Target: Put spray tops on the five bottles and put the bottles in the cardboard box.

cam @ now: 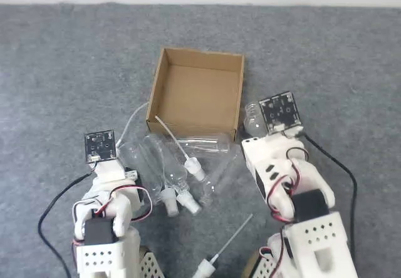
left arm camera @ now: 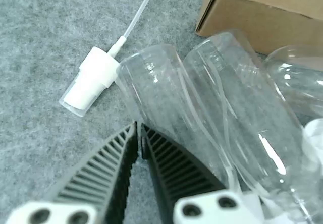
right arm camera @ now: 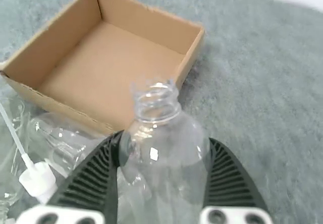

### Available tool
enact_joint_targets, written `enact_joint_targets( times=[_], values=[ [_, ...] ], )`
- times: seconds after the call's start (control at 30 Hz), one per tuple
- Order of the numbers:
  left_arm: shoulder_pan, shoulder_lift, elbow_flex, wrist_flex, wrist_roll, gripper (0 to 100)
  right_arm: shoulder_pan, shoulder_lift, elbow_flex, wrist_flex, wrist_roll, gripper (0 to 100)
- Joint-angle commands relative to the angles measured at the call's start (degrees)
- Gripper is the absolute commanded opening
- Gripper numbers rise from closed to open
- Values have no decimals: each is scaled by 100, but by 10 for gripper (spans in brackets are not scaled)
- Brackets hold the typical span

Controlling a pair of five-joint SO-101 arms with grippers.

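Bottles [cam: 164,159] lie in a heap on the carpet [cam: 62,71] just in front of the box [cam: 203,54], and at least two carry white tops [cam: 170,201] on necks that point toward the arms. One more bottle [right arm camera: 157,103] (clear, no top) is clamped between the fingers of the right gripper [right arm camera: 165,143], just beside the box's near right corner, with its open neck toward the box. Over the heap the left gripper [left arm camera: 139,130] is closed on nothing, its tips by the base of a lying bottle. A loose top [left arm camera: 91,85] with its tube lies beside that base, and another [cam: 208,267] lies between the arms' bases.
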Motion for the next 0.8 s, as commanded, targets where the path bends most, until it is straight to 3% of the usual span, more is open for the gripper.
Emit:
enact_joint_targets(
  times=[0.0, 0.17, 0.53, 0.77],
  values=[
    [-9, -105, -66, 26, 9, 12, 268, -497, 53, -145, -62, 84],
    [-9, -105, -66, 26, 9, 12, 699, -1226, 466, -189, -70, 84],
    [-9, -105, -66, 26, 9, 12, 752, -3398, 1512, -154, -211, 83],
    [26, -105, -66, 26, 0, 12, 760, -3319, 1521, -189, -211, 83]
  ],
)
